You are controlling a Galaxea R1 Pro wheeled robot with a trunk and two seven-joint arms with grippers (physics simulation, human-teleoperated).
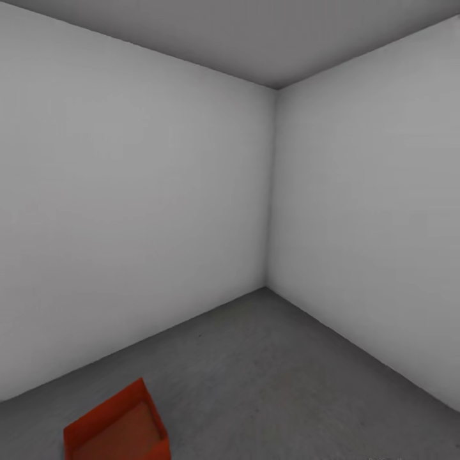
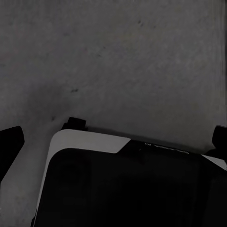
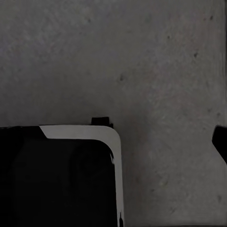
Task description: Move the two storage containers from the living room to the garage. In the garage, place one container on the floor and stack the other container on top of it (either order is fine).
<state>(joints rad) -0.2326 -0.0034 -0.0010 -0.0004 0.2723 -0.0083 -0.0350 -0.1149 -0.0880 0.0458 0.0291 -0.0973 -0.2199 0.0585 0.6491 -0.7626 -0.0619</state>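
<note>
One orange-red storage container (image 1: 118, 429) sits on the dark grey concrete floor (image 1: 275, 383) of the garage, at the lower left of the head view, cut off by the picture's bottom edge. My left gripper (image 2: 113, 146) hangs open over bare concrete, with dark fingertips (image 2: 9, 146) at both sides of the left wrist view and nothing between them. In the right wrist view my right gripper (image 3: 113, 142) also looks open, with one dark fingertip (image 3: 221, 142) at the picture's edge and only floor in front of it.
Two plain white-grey walls (image 1: 128, 223) meet in a corner (image 1: 271, 191) ahead. Grey concrete runs from the container to that corner. The robot's black, white-edged base (image 2: 123, 189) shows under both wrists, also in the right wrist view (image 3: 56, 179).
</note>
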